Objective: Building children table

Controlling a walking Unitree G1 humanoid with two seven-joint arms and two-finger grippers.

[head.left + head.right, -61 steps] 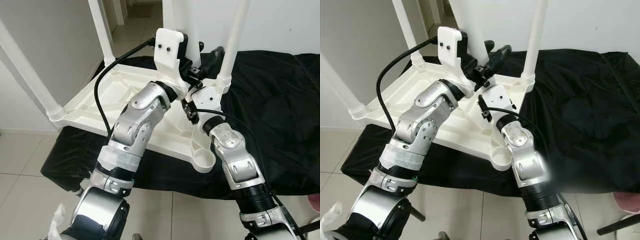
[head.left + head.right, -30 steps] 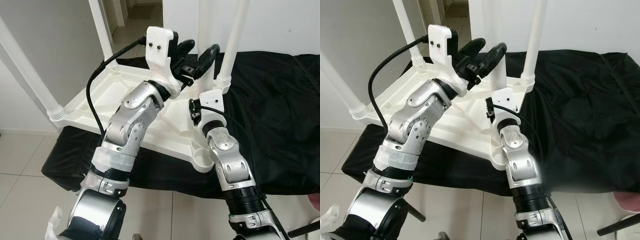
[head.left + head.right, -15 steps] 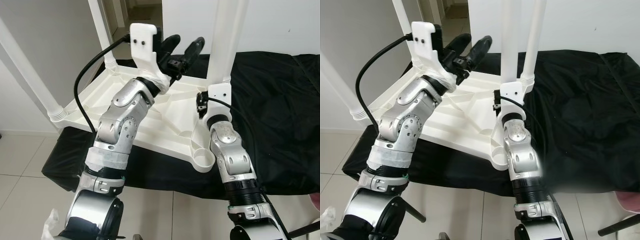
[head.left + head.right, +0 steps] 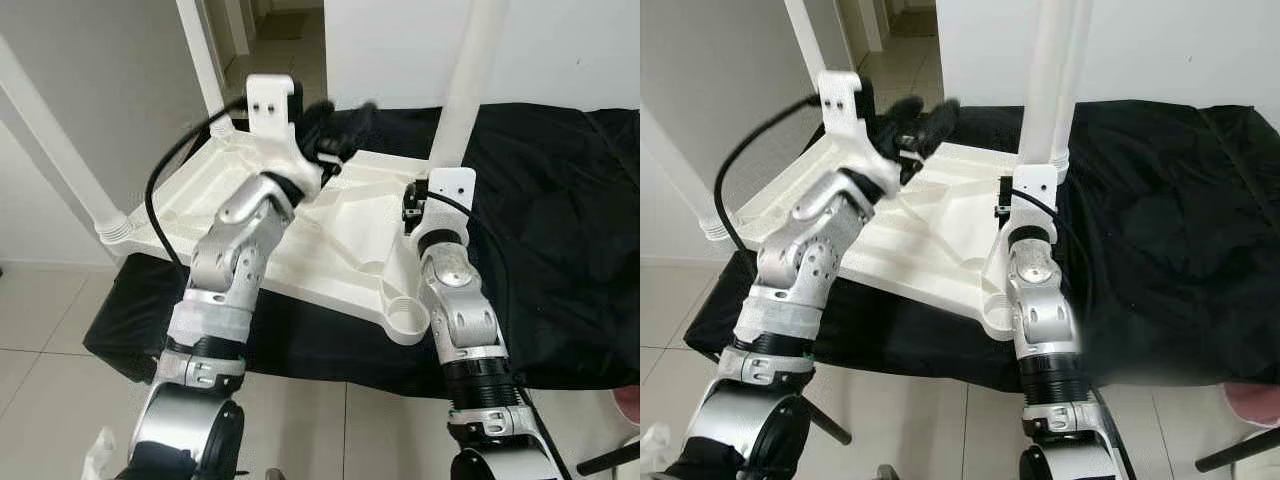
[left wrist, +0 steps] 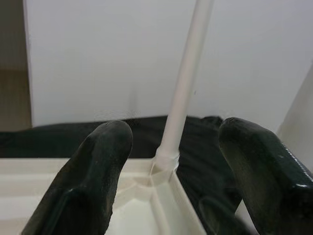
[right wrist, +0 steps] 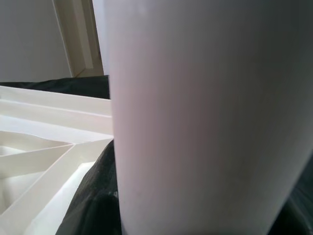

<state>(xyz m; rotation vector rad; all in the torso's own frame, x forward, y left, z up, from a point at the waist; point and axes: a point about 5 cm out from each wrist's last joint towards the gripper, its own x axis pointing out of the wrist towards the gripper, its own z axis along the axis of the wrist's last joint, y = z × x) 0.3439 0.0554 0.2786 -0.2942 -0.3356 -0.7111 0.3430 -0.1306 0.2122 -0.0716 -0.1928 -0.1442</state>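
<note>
An upside-down white plastic table top [image 4: 335, 240] lies on a black cloth [image 4: 560, 220]. Legs stand in its near left corner [image 4: 55, 140], far left corner [image 4: 200, 50] and far right corner [image 5: 188, 73]. The near right socket [image 4: 405, 320] is empty. My right gripper [image 4: 446, 165] is shut on a loose white leg [image 4: 478, 70], held upright over the table top's right edge; that leg looms large in the right wrist view [image 6: 205, 112]. My left gripper [image 4: 340, 125] hovers open and blurred over the far side of the top, black fingers [image 5: 93, 171] spread with nothing between them.
The cloth covers a low platform that runs right past the table top. Pale tiled floor [image 4: 50, 330] lies in front and to the left. A white wall stands behind, with a doorway [image 4: 270, 20] at the far left.
My left gripper has drawn away from the loose leg, moving left and down. The right gripper has carried the leg upright and shifted it to the right.
</note>
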